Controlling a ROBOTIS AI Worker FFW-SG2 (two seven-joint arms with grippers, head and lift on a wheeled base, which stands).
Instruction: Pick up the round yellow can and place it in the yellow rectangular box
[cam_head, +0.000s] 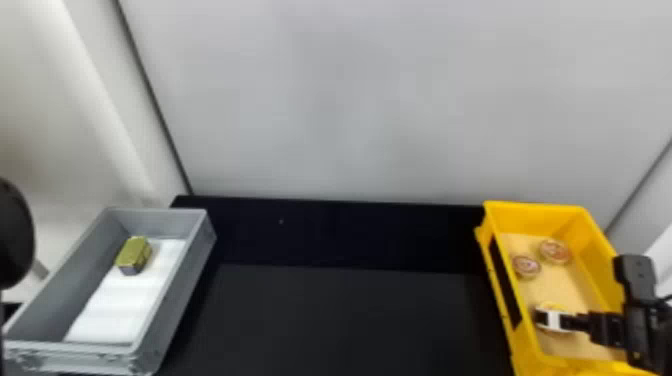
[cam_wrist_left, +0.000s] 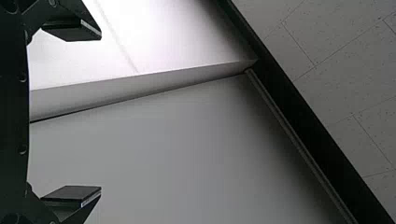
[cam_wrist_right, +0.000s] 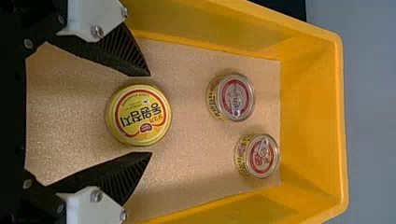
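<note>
yellow can (cam_wrist_right: 138, 115) shows between fingertips of the right claw (cam_head: 555, 320)

Head view: right tool (cam_head: 547, 317) covers part of the round yellow can (cam_head: 550, 305) from me; its arm is cut off at the right edge. Bottom edge crops the yellow rectangular box (cam_head: 535, 220), grey bin (cam_head: 185, 295) and black surface (cam_head: 350, 320). Dark rounded object (cam_head: 14, 235) cropped at left; I cannot identify it. Greenish block (cam_head: 134, 251): markings blurred. Pale speck (cam_head: 281, 221) on black: too small to tell.
</note>
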